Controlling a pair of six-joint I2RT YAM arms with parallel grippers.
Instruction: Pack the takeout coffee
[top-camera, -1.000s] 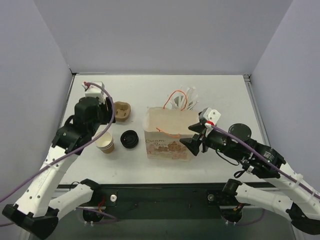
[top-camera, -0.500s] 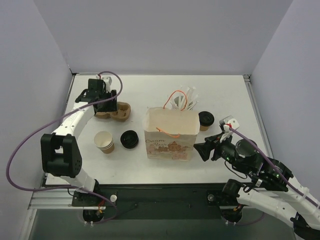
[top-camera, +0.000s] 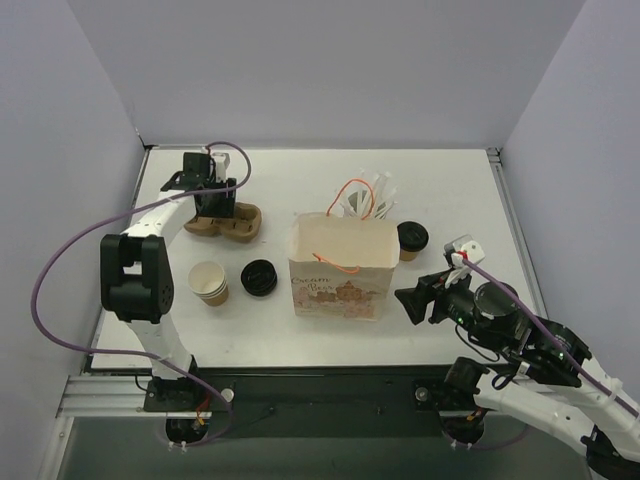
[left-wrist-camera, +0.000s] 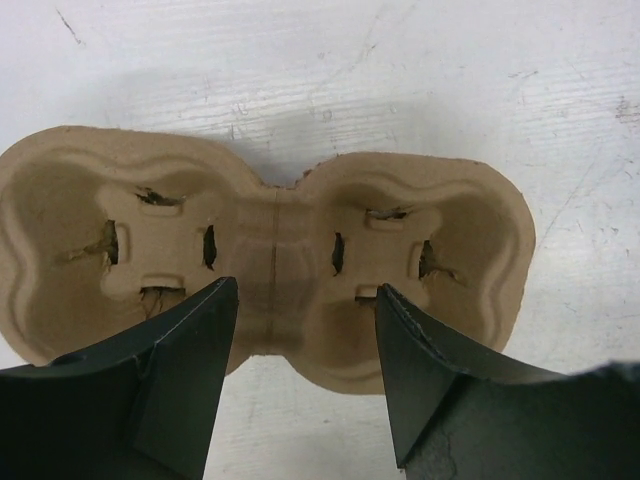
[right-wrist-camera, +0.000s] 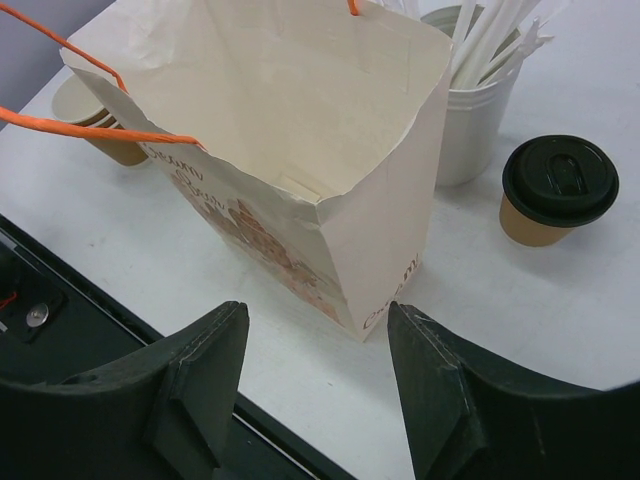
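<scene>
The right gripper (top-camera: 408, 303) is hovering high by the near edge of the white table (top-camera: 470, 190), its jaws standing spread in open air. Straight ahead of them the cream paper bag with orange cord handles (right-wrist-camera: 300, 110) is standing upright, mouth gaping, one bottom corner pointing back between the two fingers.

The takeout coffee, a small brown paper cup with a round black lid (right-wrist-camera: 558, 190), is sitting upright ahead of the jaws and out beyond the right finger, just beside the bag (a strip of bare table is showing between them). Farther on, a white tub of white wrapped straws (right-wrist-camera: 470, 140) is standing near the coffee, close by the bag's far corner.

Beyond the left finger, the right wrist view is catching only a sliver of the lidless tan paper cup (top-camera: 209, 283) behind the bag. The overhead view is showing that cup whole, with a loose round black plastic lid (top-camera: 259, 277) lying between it and the bag.

Bare table is running from the coffee out to the right edge.

Farthest off, the left gripper (left-wrist-camera: 305, 300) is hanging over a brown moulded-pulp two-cup carrier (left-wrist-camera: 280, 240), jaws spread, fingers flanking its narrow waist. Whether they are touching it cannot be told.
</scene>
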